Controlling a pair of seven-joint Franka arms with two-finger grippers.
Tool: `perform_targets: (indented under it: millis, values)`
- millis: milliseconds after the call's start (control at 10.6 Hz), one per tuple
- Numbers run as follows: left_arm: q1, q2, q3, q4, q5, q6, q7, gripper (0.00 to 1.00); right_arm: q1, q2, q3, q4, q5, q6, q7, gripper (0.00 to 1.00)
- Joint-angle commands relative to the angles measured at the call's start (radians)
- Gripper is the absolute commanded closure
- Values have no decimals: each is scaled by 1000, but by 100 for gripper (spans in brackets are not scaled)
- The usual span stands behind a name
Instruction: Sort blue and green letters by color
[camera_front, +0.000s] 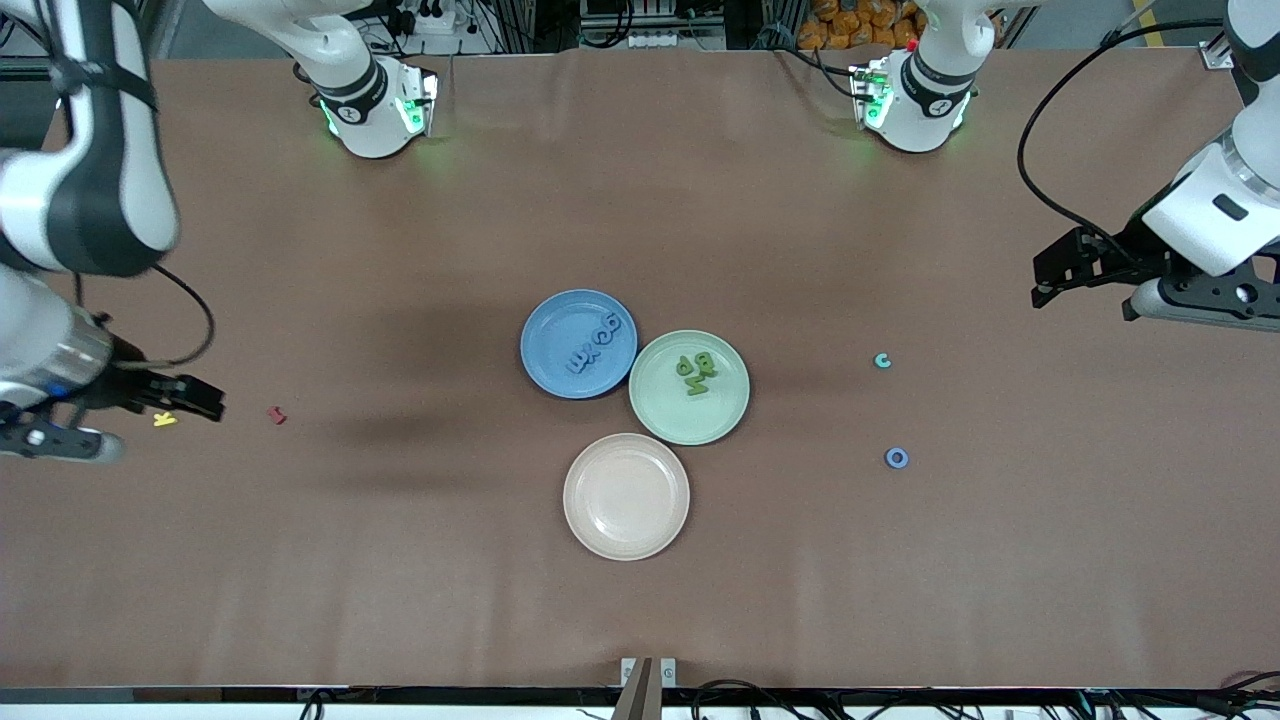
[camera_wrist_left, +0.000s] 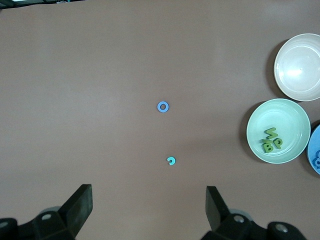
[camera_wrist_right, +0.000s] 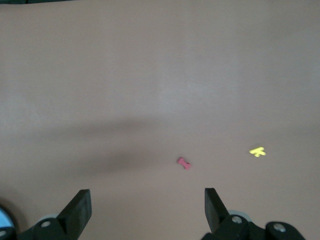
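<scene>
Both grippers, left and right, are held wide open and empty, raised; blue O remains unsorted for the blue plate

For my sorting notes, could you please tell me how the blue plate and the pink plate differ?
The blue plate holds several blue letters; the pink plate holds nothing. The blue plate lies farther from the front camera, the pink plate nearer. The blue plate touches or nearly touches the green plate; the pink plate sits just apart from it. Both are round, shallow and similar in size.
</scene>
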Motion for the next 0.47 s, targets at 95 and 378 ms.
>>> perform_targets:
  millis: [95,378]
  values:
    - [7,-24,3,-5,-28,-24,19,0,-54,-103,44,134,-26,-259,-57,0]
    - [9,-24,6,-5,-28,-24,19,0,-50,-187,49,183,-11,-391,-51,0]
